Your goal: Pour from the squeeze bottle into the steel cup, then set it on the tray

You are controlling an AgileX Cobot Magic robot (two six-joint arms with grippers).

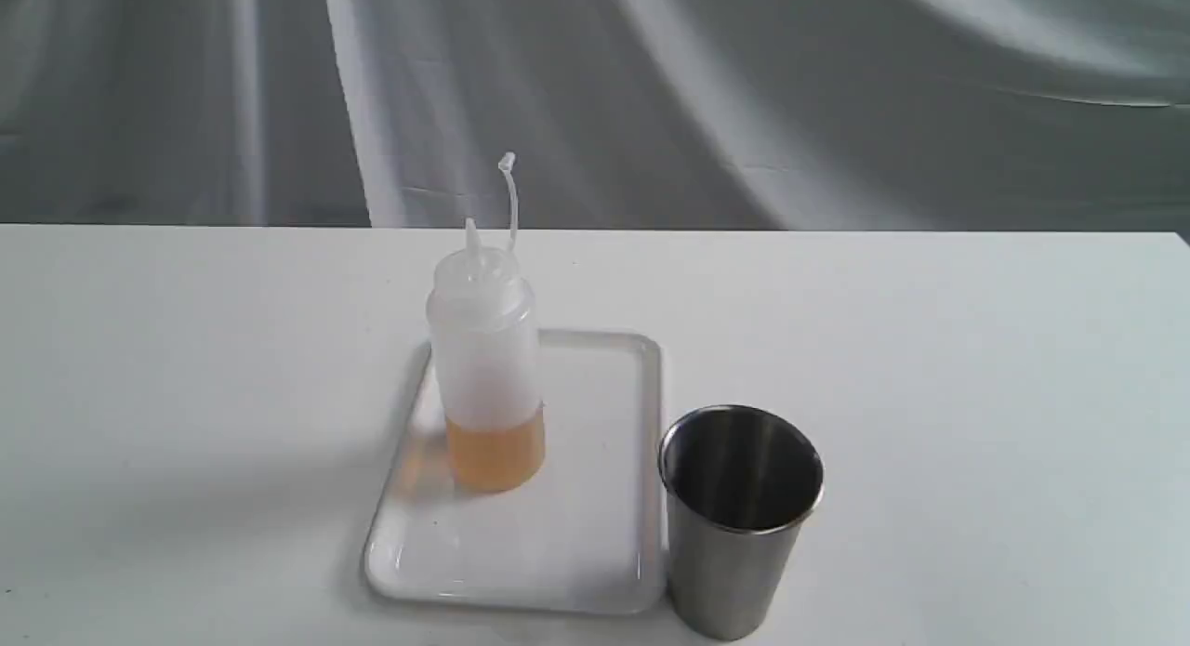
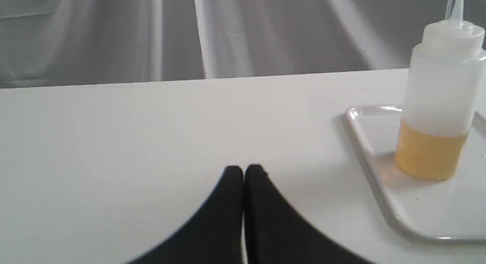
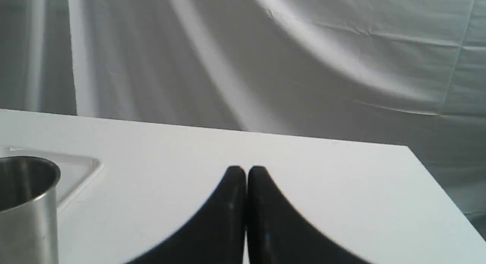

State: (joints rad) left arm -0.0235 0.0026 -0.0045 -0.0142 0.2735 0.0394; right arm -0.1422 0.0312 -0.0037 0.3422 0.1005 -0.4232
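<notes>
A translucent whitish plastic squeeze bottle (image 1: 485, 367) is standing upright on a flat, glossy white rectangular tray (image 1: 576, 534) with rounded corners and a low raised rim, toward the tray's far left part in the exterior view. Amber liquid (image 1: 495, 455) is filling only the bottom portion of the bottle, and its pointed nozzle (image 1: 472, 232) is aiming straight up, with the thin cap strap (image 1: 510, 195) rising beside it and the cap off the tip. A brushed stainless tapered steel cup (image 1: 739, 525) with a rolled rim is sitting upright on the white table (image 1: 976, 395) just beside the tray's near right corner; whether it is touching the rim cannot be told. The left gripper (image 2: 244, 172) is hovering over bare tabletop with its black fingers pressed together and holding nothing, the bottle and tray lying well off to one side of it. The right gripper (image 3: 246, 173) is likewise hanging over bare table with its fingers pressed together and empty, apart from the cup. A creased grey cloth (image 1: 744, 88) is hanging behind the table.
</notes>
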